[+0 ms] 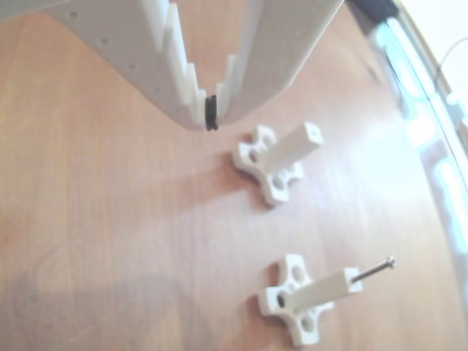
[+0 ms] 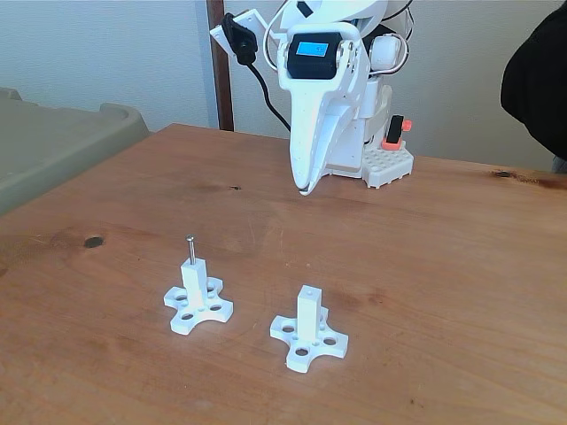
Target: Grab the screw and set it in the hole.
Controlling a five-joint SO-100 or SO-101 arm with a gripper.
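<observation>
- Already the screw [image 2: 190,248] is standing in the left post's hole [image 2: 192,263], fixed view.
- Gripper [image 2: 304,189] is hovering behind, pressed together, carrying nothing.
- Best: lifting clear without brushing the screw.

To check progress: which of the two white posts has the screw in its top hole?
The left post in the fixed view; the screw stands in it. The right post has an empty hole.
</observation>
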